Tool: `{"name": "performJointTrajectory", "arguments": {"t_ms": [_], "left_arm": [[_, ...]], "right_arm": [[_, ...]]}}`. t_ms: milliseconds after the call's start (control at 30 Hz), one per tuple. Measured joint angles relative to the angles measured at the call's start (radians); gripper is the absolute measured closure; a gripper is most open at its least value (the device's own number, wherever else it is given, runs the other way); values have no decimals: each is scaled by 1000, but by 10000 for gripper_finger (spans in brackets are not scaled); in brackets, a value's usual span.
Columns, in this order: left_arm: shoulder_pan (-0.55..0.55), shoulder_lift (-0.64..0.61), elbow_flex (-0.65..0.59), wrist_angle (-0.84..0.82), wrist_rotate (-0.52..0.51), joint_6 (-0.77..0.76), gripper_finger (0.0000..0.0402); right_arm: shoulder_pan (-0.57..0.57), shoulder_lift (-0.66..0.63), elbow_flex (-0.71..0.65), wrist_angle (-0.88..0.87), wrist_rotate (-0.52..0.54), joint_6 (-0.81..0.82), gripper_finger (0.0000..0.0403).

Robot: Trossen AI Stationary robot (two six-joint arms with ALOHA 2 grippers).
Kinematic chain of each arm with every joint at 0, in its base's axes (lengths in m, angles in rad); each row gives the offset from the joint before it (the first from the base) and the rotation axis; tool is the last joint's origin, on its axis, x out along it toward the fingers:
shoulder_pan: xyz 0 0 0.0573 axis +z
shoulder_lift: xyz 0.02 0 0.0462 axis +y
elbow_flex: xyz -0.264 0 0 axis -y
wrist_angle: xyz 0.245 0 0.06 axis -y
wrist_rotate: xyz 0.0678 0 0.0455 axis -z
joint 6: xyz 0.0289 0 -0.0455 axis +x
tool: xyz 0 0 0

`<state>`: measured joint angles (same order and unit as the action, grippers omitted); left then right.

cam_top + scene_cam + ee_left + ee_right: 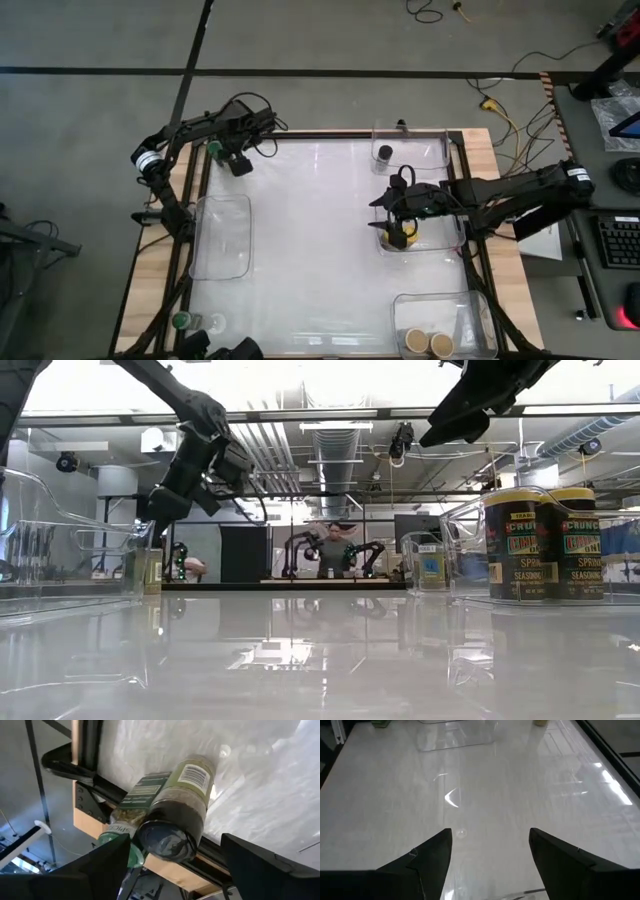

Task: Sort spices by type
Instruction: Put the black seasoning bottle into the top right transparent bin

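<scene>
Two spice jars stand side by side at the table's far left corner, one black-lidded (165,837) and one green-lidded (117,847) (213,148). My left gripper (176,842) (238,160) hovers over them, open, with the black lid showing between its fingers and nothing touched. My right gripper (490,840) (386,215) is open and empty above the table, beside the small bin holding the yellow-lidded jars (405,236). A black-lidded jar (384,153) stands in the far bin. Two tan-lidded jars (428,343) sit in the near right bin. A green-lidded jar (182,321) stands at the near left corner.
An empty clear bin (222,235) lies along the left edge. The far bin's wall (440,150) and the near right bin's rim (480,320) are clear plastic. A black frame (200,200) rims the table. Bare white tabletop (310,240) lies in the middle.
</scene>
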<state>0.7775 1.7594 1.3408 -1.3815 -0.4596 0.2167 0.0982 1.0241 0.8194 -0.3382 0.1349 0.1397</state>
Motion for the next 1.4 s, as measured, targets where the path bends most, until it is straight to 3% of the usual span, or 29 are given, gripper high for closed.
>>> {"name": "performJointTrajectory", "arguments": {"t_ms": [533, 867, 1000, 1233, 1400], "left_arm": [[49, 69, -48, 27, 25, 23, 111], [48, 70, -48, 41, 89, -24, 192], [47, 61, -47, 36, 173, -43, 212], [-43, 34, 12, 45, 293, -43, 211], [-191, 31, 144, 47, 290, 19, 205]], "right_arm": [[0, 1, -33, -2, -2, -1, 136], [0, 1, -33, -1, -2, -1, 155], [0, 1, -33, -2, -2, 0, 156], [0, 1, -33, -2, -2, -2, 149], [0, 1, -33, -1, -2, -21, 153]]}}
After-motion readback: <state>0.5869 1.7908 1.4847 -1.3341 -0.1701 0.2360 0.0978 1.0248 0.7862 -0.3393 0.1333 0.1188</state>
